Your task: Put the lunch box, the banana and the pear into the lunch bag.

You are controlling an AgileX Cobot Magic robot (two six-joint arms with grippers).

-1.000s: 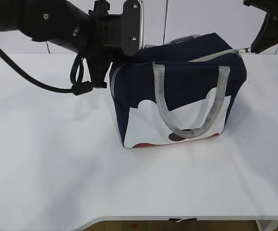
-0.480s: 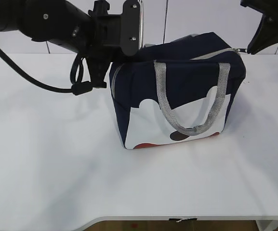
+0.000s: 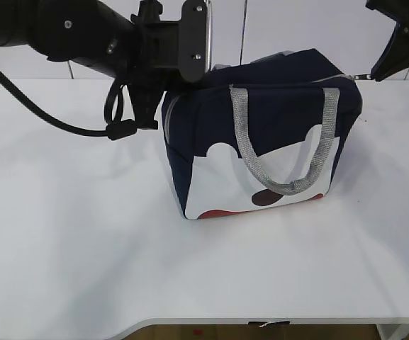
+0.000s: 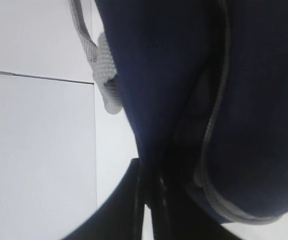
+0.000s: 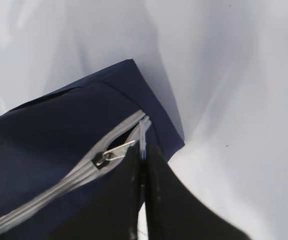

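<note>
I'm bracing lunch bag (image 3: 261, 142) mid-table, left gripper (image 4: 151, 200) pinching its fabric | right gripper (image 5: 143, 170) clamping zipper ring pull (image 5: 115, 151) | risk: ring slipping out, bag tipping.

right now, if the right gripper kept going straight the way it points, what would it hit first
Most likely the lunch bag: the right gripper, shut, points at the bag's end corner, tips beside the zipper pull. Past that corner lies only the white table. Depth is unclear.
</note>
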